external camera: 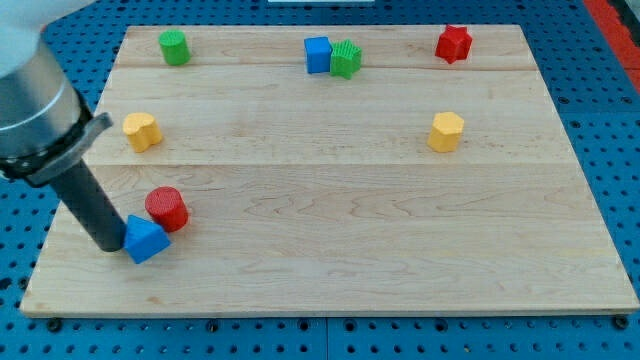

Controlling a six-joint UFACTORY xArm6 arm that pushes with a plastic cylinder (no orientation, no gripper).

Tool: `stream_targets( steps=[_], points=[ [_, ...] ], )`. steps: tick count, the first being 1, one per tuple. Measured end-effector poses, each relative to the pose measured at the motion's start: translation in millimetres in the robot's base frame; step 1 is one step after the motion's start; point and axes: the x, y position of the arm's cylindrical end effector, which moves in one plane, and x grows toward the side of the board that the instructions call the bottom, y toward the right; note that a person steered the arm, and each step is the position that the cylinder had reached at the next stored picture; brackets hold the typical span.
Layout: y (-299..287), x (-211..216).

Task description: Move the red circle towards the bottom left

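The red circle (167, 208) lies on the wooden board (330, 170) at the lower left. A blue triangular block (146, 240) sits just below and left of it, touching it. My tip (108, 244) rests on the board right against the blue block's left side, below and left of the red circle. The dark rod rises from the tip to the upper left.
A yellow block (142, 131) is at the left, a green circle (174, 47) at the top left. A blue cube (318, 54) and a green block (346, 59) touch at the top middle. A red star (453, 43) is top right, a yellow hexagon (446, 132) right.
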Motion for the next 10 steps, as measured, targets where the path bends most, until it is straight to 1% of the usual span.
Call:
stream_targets(
  steps=[1,2,7,8,9,10],
  points=[
    [18.6,0.7],
    [22.5,1.0],
    [152.5,5.4],
    [151.0,4.5],
    [132.3,-23.5],
    [132.0,-38.0]
  ],
)
